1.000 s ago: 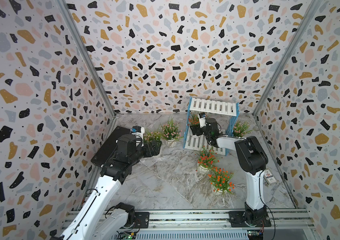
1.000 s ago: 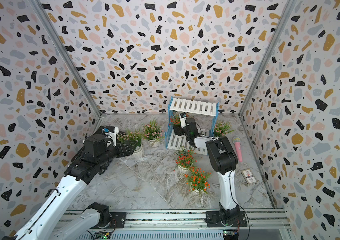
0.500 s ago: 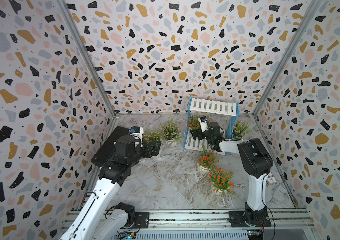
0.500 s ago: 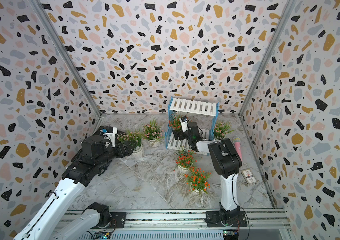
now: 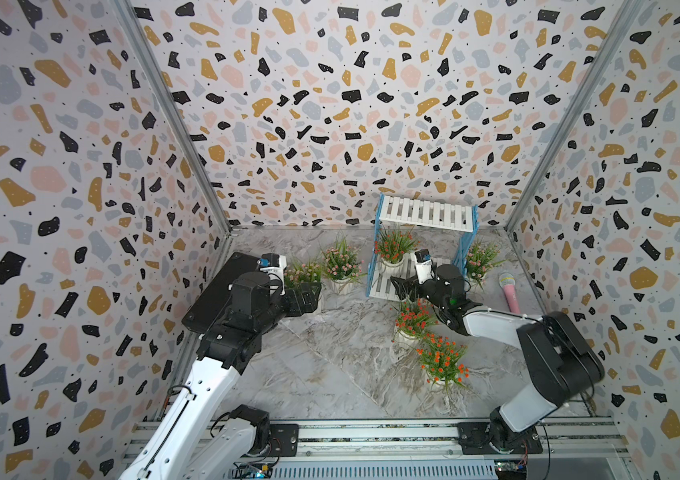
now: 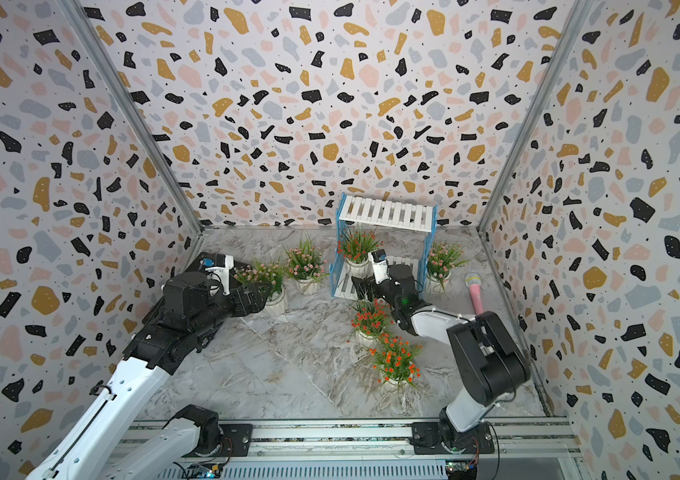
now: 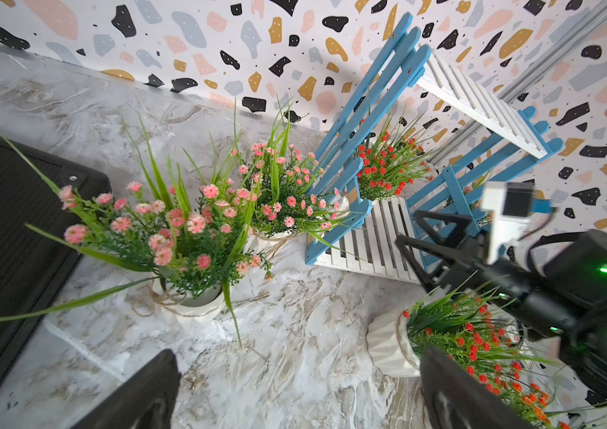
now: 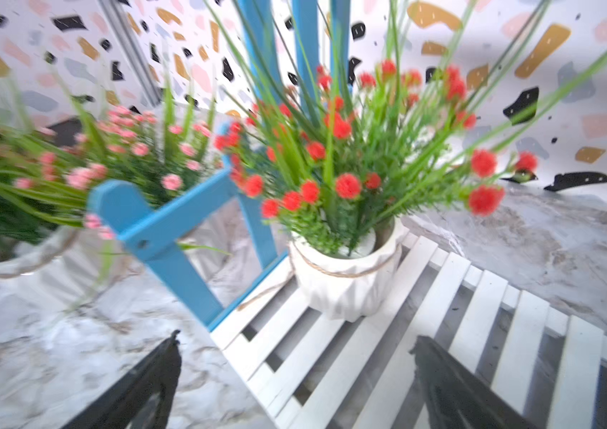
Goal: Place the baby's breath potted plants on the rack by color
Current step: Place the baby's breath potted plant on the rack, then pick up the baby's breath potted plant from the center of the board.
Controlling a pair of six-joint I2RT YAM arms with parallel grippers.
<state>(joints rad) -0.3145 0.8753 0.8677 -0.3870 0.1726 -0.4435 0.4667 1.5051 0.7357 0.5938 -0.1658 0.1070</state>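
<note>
Orange-red plant (image 8: 346, 178) is standing upright on the rack (image 5: 425, 214), lower shelf, left end. Right claw (image 8: 296, 338) is hanging just near of it, spread wide, gripping nothing. Next orange-red pot (image 5: 411, 320) is sitting on the floor under that wrist, so the right arm is nearer. Left claw (image 5: 309, 293), likewise gaping and empty, is hovering by a pink plant (image 5: 302, 272).

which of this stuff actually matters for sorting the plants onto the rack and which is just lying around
For the job:
rack
orange-red plant on its lower shelf
two unshelved orange-red plants
three unshelved pink plants

Just lying about:
pink microphone
flat black case
</note>
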